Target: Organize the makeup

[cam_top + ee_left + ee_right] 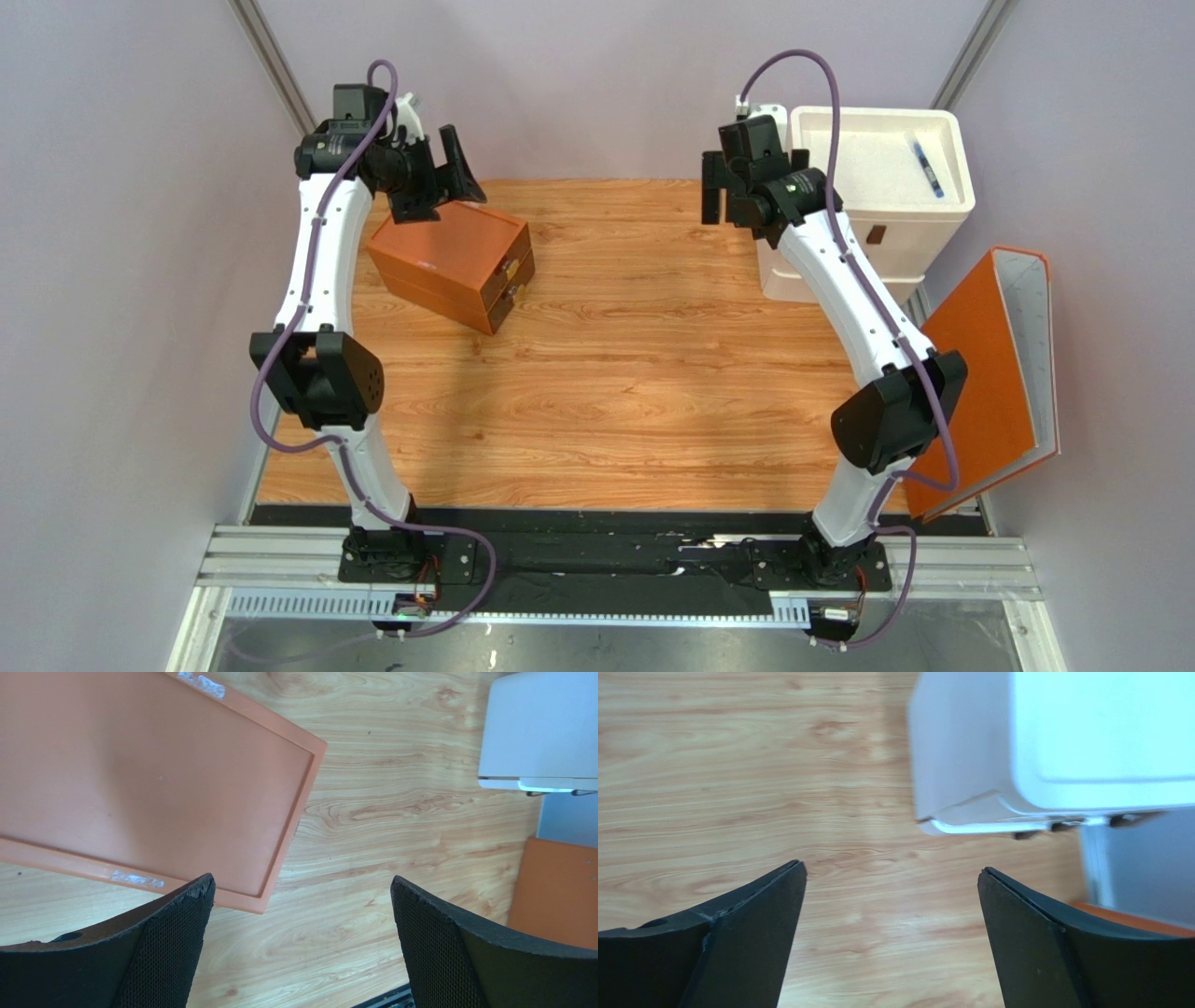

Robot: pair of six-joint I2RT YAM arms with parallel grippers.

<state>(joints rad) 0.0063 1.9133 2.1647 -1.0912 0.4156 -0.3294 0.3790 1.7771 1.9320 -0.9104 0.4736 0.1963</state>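
Observation:
No bottle, jar, cap or disc of the makeup shows in any view. My left gripper (446,175) is open and empty, raised over the back left of the table beside the orange drawer box (452,263). In the left wrist view its jaws (302,889) stand wide apart over bare wood, with the box's top (140,777) at the upper left. My right gripper (718,196) is open and empty at the back, just left of the white box (884,182). In the right wrist view (892,875) its jaws are wide apart over bare wood.
A blue pen (926,168) lies on top of the white box, which also shows in the wrist views (540,728) (1074,742). A large orange board (989,378) leans off the table's right edge. Grey walls close in both sides.

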